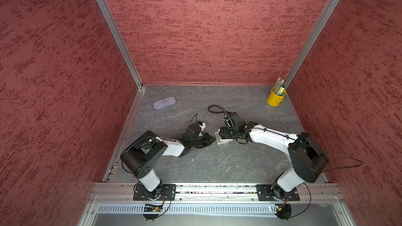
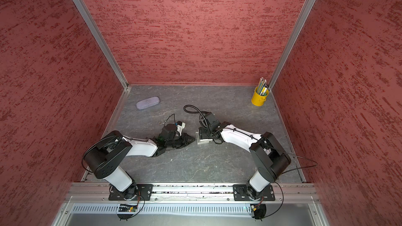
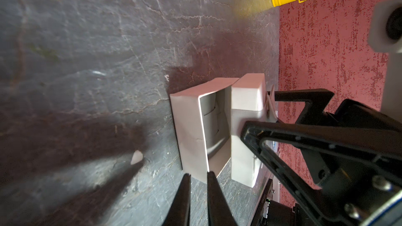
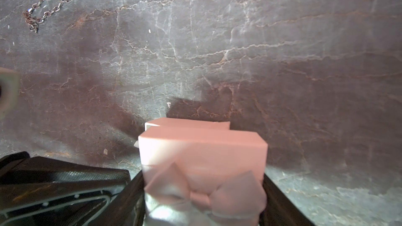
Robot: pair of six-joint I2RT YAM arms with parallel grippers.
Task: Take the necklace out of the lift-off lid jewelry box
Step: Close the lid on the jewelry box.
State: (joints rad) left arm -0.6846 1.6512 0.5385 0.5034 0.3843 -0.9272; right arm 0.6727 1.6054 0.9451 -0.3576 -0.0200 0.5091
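Note:
The necklace (image 1: 182, 121), a thin silvery chain, lies bunched on the dark table, left of and beyond the box; its links show plainly in the right wrist view (image 4: 50, 3). The lift-off lid jewelry box (image 3: 191, 131) stands open on the table, with only a grey insert showing inside. My right gripper (image 4: 203, 183) is shut on the white lid (image 4: 202, 148) with the bow, holding it just over the box rim. My left gripper (image 3: 199, 177) points at the box's near wall, its tips a narrow gap apart with nothing between them.
A lilac glasses case (image 1: 164, 102) lies at the back left. A yellow pot of pencils (image 1: 275, 96) stands in the back right corner. A small white scrap (image 3: 136, 157) lies on the table near the left gripper. Red walls close three sides.

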